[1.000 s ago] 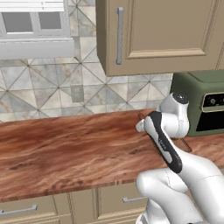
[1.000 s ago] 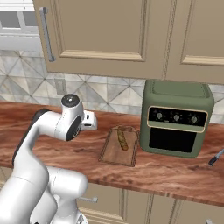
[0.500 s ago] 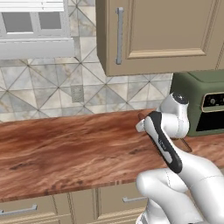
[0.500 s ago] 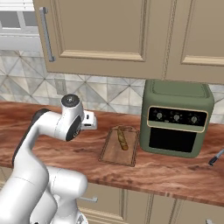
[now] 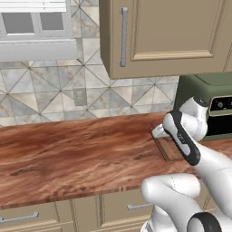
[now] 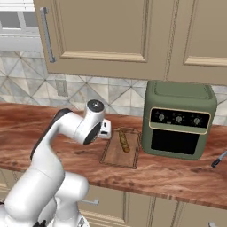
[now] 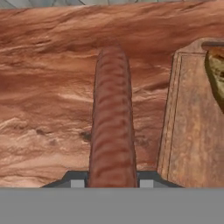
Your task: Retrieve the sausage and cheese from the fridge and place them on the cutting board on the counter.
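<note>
Between the two dark tips of the pincer sits the sausage, clamped at its near end, and its long axis runs straight out ahead of the hand over bare wood-grain tabletop. Just beside it, off to the right as the hand camera sees things, lies the cutting board, its darker rim running nearly parallel to the sausage, so the meat hangs alongside the board and not yet over it. Judging from that, the coming move is a short sideways carry toward the board before letting go. Farther along, near the middle of the board's width, a yellowish-olive lump that I take to be the cheese already rests on it; from the right base camera it shows as an elongated piece lying on the board to the left of a green countertop oven.
</note>
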